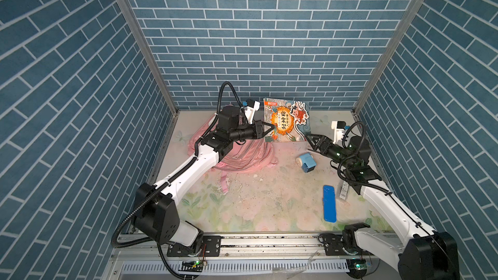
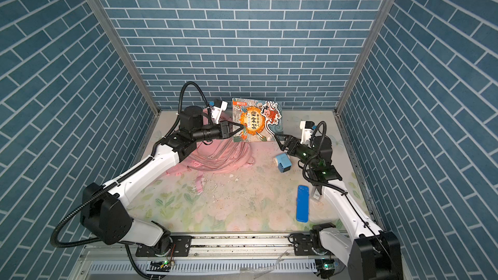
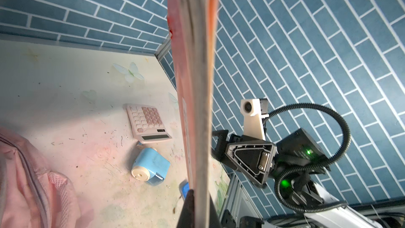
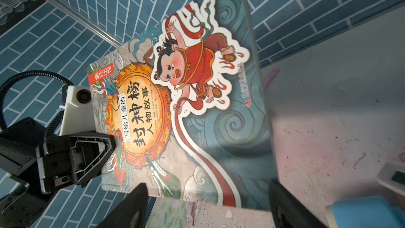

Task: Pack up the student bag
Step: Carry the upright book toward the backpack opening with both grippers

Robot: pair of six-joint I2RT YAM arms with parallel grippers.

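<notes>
1. Nearest, well in front of the book (image 1: 287,121), a blue pencil case (image 1: 329,203) lies on the desk (image 1: 256,211). A clear item (image 1: 344,191) beside it is half hidden by the right arm and hard to identify.
2. A blue pencil sharpener (image 1: 305,162) sits in front of the book's right corner.
3. The student bag (image 1: 244,158) slumps left of the book, largely covered by the left arm.
4. The right gripper (image 1: 309,142) is released at the book's lower right corner; contact is unclear.
5. The left gripper (image 1: 272,126) is clenched on the book's left edge, holding it upright.
6. A calculator (image 3: 148,123) lies beside the sharpener, mostly hidden in both top views.
</notes>
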